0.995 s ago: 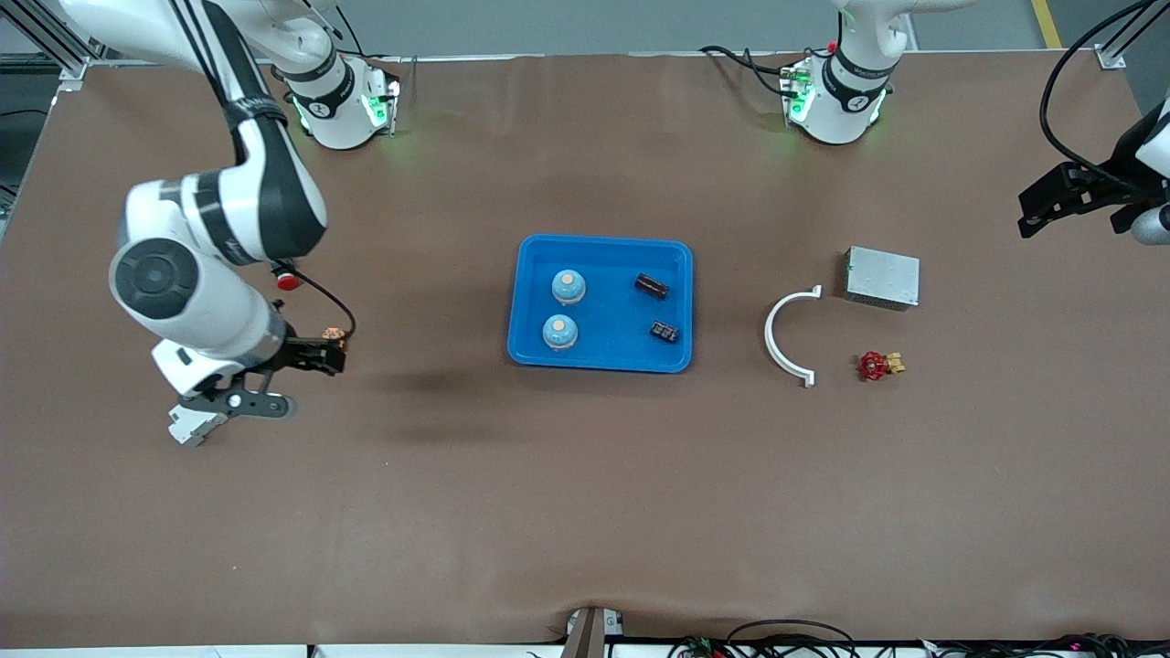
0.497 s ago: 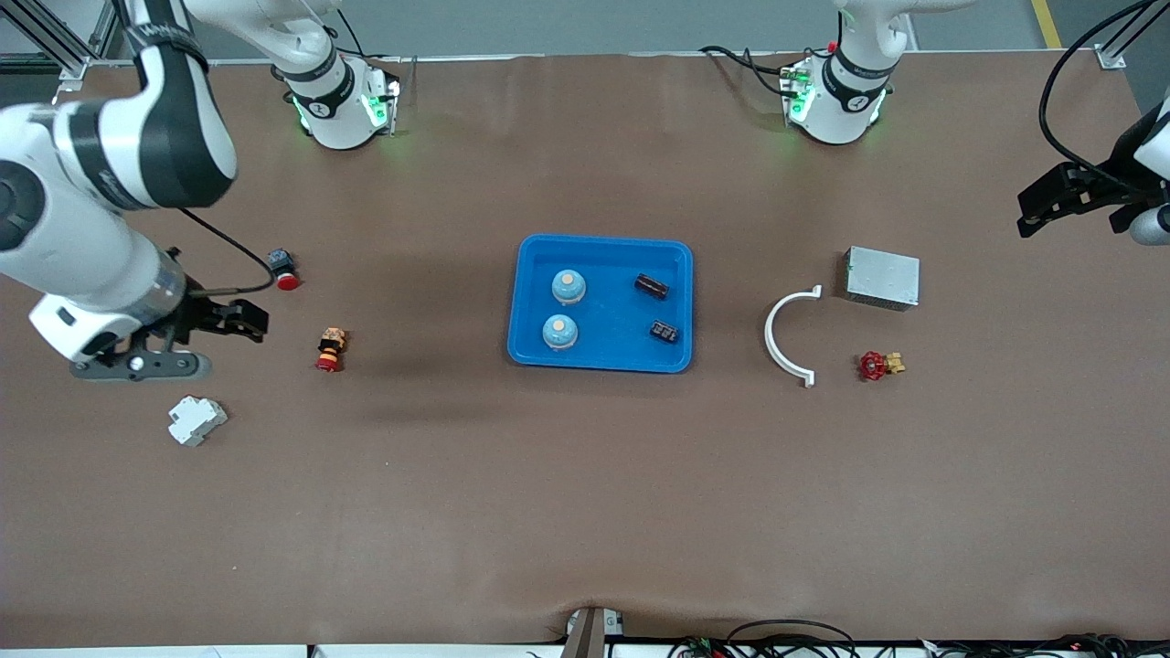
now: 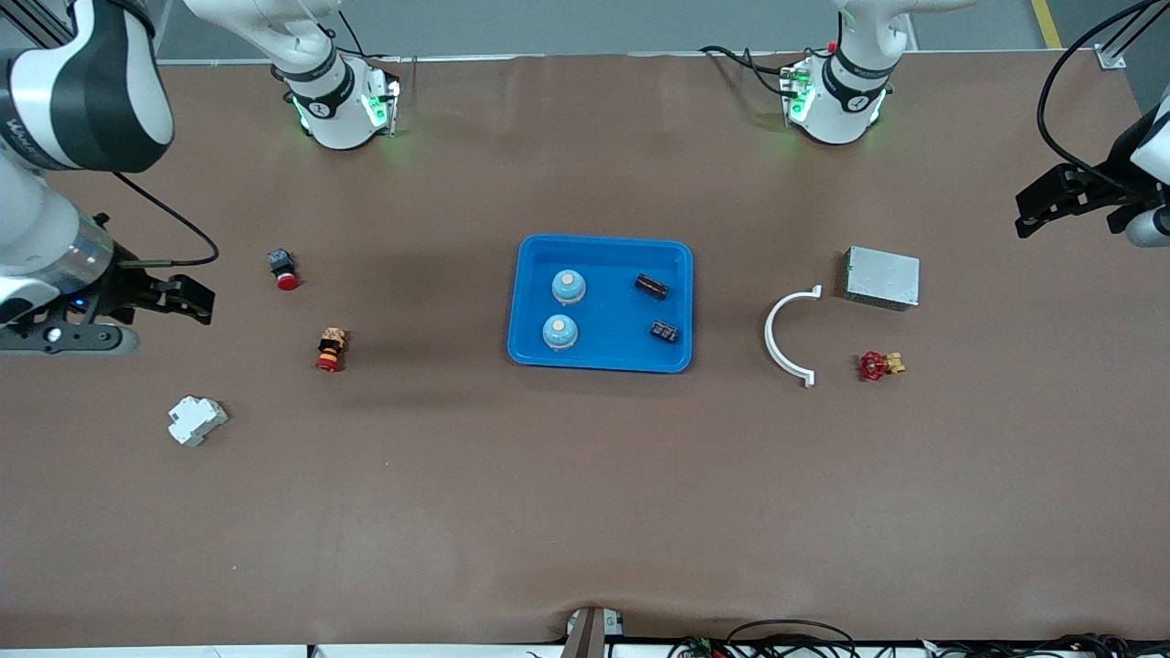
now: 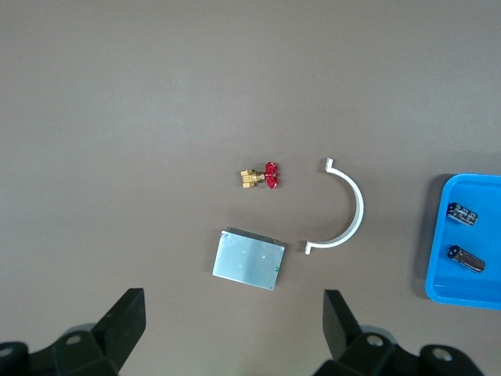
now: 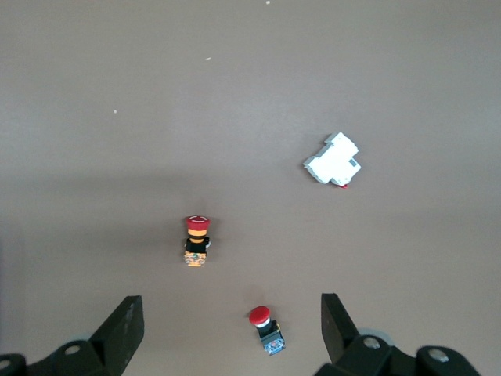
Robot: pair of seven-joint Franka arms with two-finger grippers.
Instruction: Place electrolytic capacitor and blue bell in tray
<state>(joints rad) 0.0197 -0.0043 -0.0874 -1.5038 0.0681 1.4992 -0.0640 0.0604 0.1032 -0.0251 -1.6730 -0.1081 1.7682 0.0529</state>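
Front view has both blue bells [image 3: 568, 286] [image 3: 559, 332] sitting in the tray [image 3: 599, 358], on the side toward the right arm's end, with the two electrolytic capacitors [image 3: 651, 286] [image 3: 664, 332] in the same tray toward the left arm's end. I judge the placing done.

I have the right gripper [image 3: 194, 300] up over the table's edge at the right arm's end, fingers spread and holding nothing. My left gripper [image 3: 1051, 203] hangs over the edge at the left arm's end, likewise released and empty; its wrist view shows wide jaws above the grey metal box [image 4: 248, 258], the white half-ring clamp [image 4: 352, 205] and the red-handled brass valve [image 4: 259, 177].

What worries me now is the retreat. If I sweep the right arm low, it could clip the red pushbutton [image 3: 282, 268], the red-capped switch [image 3: 330, 349] or the white breaker [image 3: 195, 419] beneath it. A careless pass near the tray rim could jolt it, and the bells, being rounded, might roll.
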